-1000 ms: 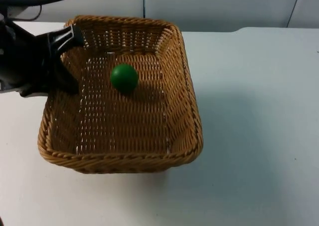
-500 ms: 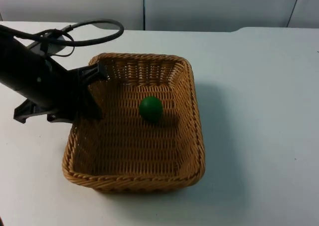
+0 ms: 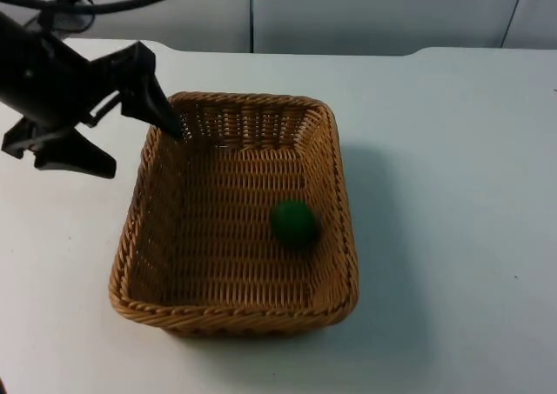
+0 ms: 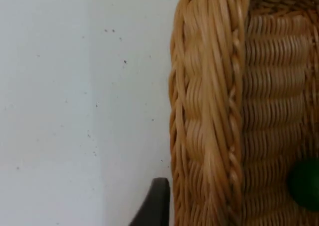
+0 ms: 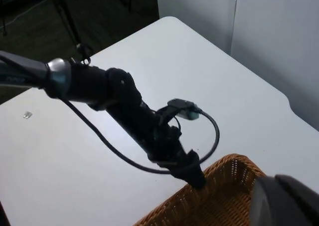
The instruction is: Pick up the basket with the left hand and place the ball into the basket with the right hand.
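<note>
The woven wicker basket [image 3: 339,229] stands on the white table. The green ball [image 3: 293,223] lies inside it, toward its right wall. My left gripper [image 3: 144,153] is open and straddles the rim at the basket's far left corner, with one finger [image 3: 161,116] on the inner side and the other [image 3: 83,161] outside, and holds nothing. The left wrist view looks along the rim [image 4: 209,111], with the ball [image 4: 304,183] inside and a black fingertip [image 4: 154,206] outside the wall. My right gripper [image 5: 285,202] is shut and waits high above the basket's corner [image 5: 219,196].
The white table [image 3: 452,194] spreads wide to the right of the basket and in front of it. The grey partition wall [image 3: 365,11] closes off the far edge. The left arm [image 5: 139,116] reaches to the basket's corner.
The basket came down onto the table and stayed there. My left gripper opened and let go of the rim. The ball rolled toward the basket's near right side.
</note>
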`<state>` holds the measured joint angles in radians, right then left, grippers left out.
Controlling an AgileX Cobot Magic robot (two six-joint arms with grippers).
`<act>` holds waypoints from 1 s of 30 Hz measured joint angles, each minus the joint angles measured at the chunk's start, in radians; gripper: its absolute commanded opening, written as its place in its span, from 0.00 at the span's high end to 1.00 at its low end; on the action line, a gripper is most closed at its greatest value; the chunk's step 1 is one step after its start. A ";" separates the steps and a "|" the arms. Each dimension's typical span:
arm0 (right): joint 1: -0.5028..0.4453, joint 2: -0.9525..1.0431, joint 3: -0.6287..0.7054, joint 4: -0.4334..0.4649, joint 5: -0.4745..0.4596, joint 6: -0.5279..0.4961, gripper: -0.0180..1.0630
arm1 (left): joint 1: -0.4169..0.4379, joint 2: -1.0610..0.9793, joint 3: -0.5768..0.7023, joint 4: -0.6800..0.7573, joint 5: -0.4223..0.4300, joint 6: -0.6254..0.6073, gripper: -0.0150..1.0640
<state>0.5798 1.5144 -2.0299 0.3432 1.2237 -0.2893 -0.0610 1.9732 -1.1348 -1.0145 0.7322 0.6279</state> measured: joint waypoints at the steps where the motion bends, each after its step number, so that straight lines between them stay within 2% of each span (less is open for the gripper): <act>1: 0.000 0.000 0.000 0.000 0.000 0.000 0.98 | 0.020 -0.009 -0.008 0.015 0.030 -0.012 0.24; 2: 0.000 0.000 0.000 0.000 0.000 0.000 0.98 | 0.020 -0.009 -0.008 0.015 0.030 -0.012 0.30; 3: 0.000 0.000 0.000 -0.001 0.000 0.000 0.98 | 0.058 -0.021 -0.010 0.023 0.075 -0.024 0.30; 4: 0.000 0.000 0.000 -0.003 0.000 0.000 0.99 | 0.082 -0.030 -0.010 0.026 0.102 -0.028 0.37; 6: 0.000 0.000 0.000 -0.003 0.000 0.000 0.99 | 0.121 -0.044 -0.010 0.030 0.170 -0.032 0.63; 7: 0.000 0.000 0.000 -0.003 0.000 0.000 0.99 | 0.121 -0.044 -0.010 0.030 0.170 -0.032 0.86; 8: 0.000 0.000 0.000 -0.007 0.000 0.000 0.99 | 0.137 -0.049 -0.010 0.036 0.208 -0.032 0.86; 9: 0.000 0.000 0.000 -0.012 0.000 0.000 0.99 | 0.147 -0.058 -0.010 0.042 0.240 -0.032 1.00; 13: 0.000 0.000 0.000 -0.031 0.000 0.000 0.99 | 0.155 -0.112 -0.010 0.106 0.340 0.003 0.99; 16: 0.000 0.000 0.000 -0.038 0.000 0.002 0.99 | 0.155 -0.170 0.006 0.140 0.350 0.007 0.99; 18: 0.000 -0.001 0.000 -0.046 0.000 0.004 0.99 | 0.155 -0.272 0.050 0.185 0.303 0.002 0.99; 20: 0.000 -0.005 0.000 -0.065 0.000 0.026 0.99 | 0.155 -0.408 0.132 0.239 0.212 -0.027 0.99; 21: 0.000 -0.005 0.000 -0.065 0.000 0.026 0.99 | 0.155 -0.408 0.132 0.239 0.212 -0.027 0.99; 25: 0.000 -0.038 0.000 -0.154 0.000 0.097 0.99 | 0.155 -0.802 0.328 0.440 0.066 -0.168 0.99; 26: 0.000 -0.050 0.000 -0.189 0.002 0.131 0.99 | 0.155 -0.914 0.371 0.513 0.058 -0.221 0.99; 27: 0.000 -0.050 0.000 -0.189 0.002 0.131 0.99 | 0.155 -0.914 0.371 0.513 0.058 -0.221 0.99; 30: 0.000 -0.105 0.000 -0.333 0.002 0.233 0.99 | 0.155 -1.222 0.442 0.755 0.085 -0.397 0.99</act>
<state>0.5798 1.4090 -2.0299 0.0098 1.2255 -0.0567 0.0943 0.7512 -0.6929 -0.2592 0.8171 0.2305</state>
